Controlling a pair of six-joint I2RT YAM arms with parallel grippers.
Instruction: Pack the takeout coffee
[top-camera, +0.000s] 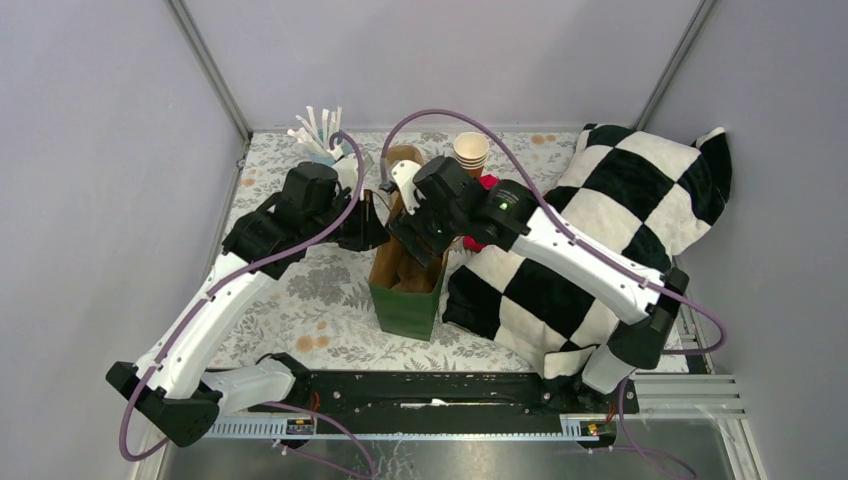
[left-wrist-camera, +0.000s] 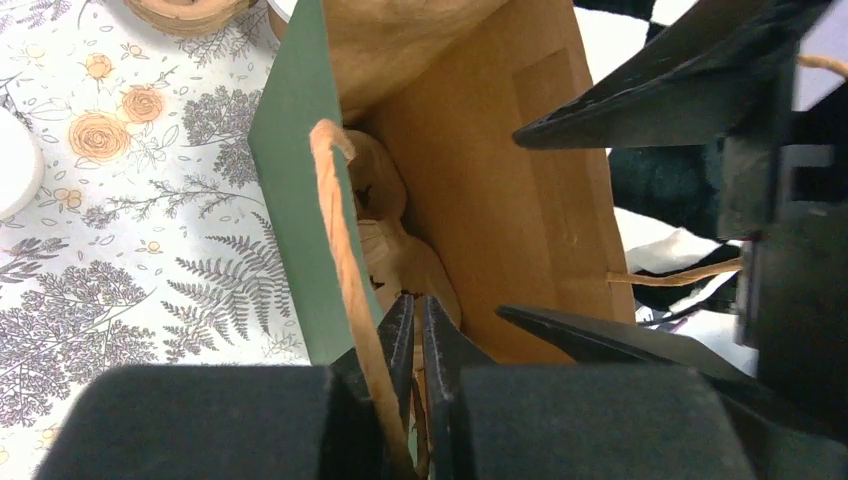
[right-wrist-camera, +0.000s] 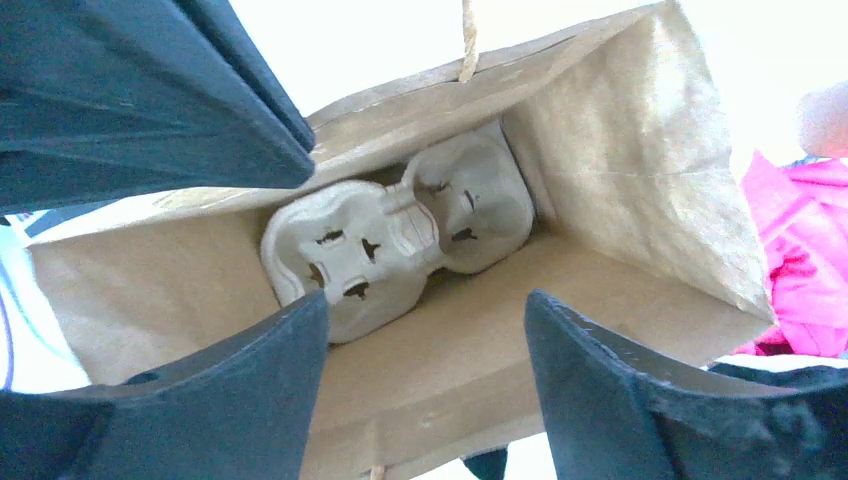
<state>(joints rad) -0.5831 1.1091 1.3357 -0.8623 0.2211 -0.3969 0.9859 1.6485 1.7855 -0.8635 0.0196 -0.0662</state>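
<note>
A green paper bag with a brown inside stands upright in the middle of the table. At its bottom lies a pale pulp cup carrier, with no cup in it. The takeout coffee is out of view in every frame. My left gripper is at the bag's left rim, its jaws almost together on the bag's twine handle. Over the bag's mouth my right gripper is open, with nothing between its fingers.
A stack of lidless paper cups stands behind the bag. A black-and-white checkered pillow fills the right side, with a pink thing beside the bag. White straws and lids sit at the back left.
</note>
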